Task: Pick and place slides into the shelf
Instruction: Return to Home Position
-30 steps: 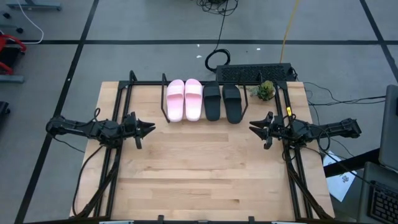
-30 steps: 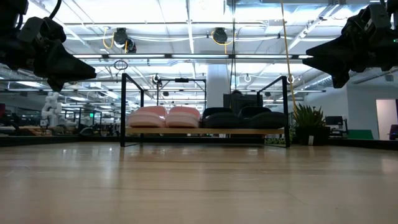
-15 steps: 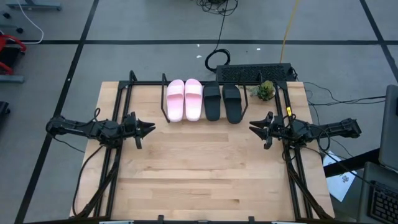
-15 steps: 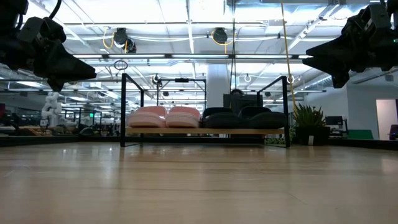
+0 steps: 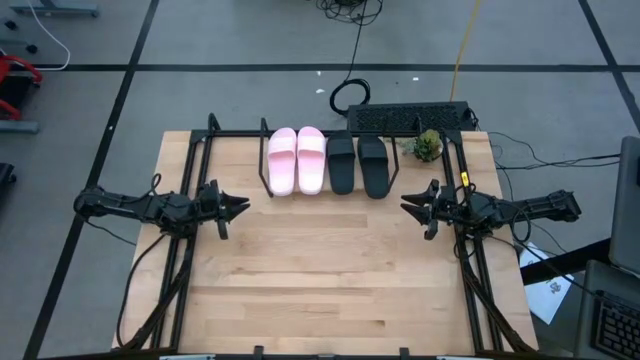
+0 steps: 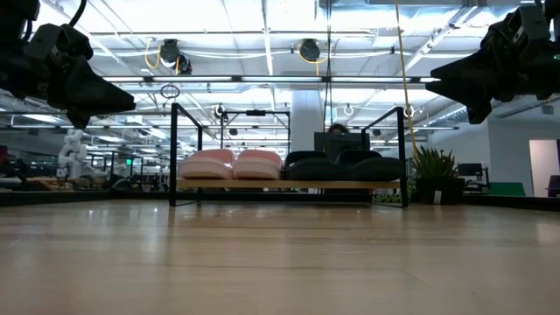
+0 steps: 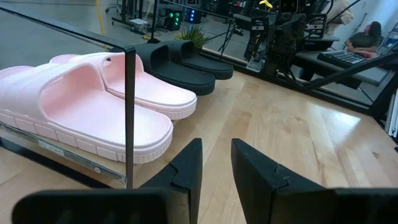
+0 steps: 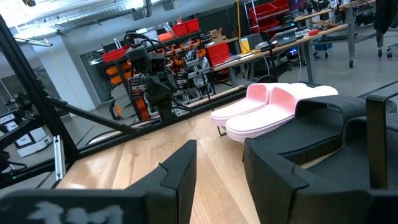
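Two pale pink slides (image 5: 297, 160) and two black slides (image 5: 357, 165) lie side by side, soles down, on the shelf's light wood board (image 6: 289, 185). The shelf's thin black end bars (image 6: 173, 153) stand upright at the table's far edge. My left gripper (image 5: 243, 208) hovers open at the table's left side, pointing level toward the middle, with the pink slides (image 7: 93, 106) just beyond its fingers. At the table's right side my right gripper (image 5: 405, 205) also hovers open, with nothing between its fingers; the black slides (image 8: 348, 134) are near it.
A small potted plant (image 5: 427, 146) stands at the far right corner, next to the shelf. A black keyboard-like unit (image 5: 410, 118) sits just past the far edge. Black rails (image 5: 185, 270) run along both table sides. Bare wooden tabletop (image 5: 320, 270) stretches between the arms.
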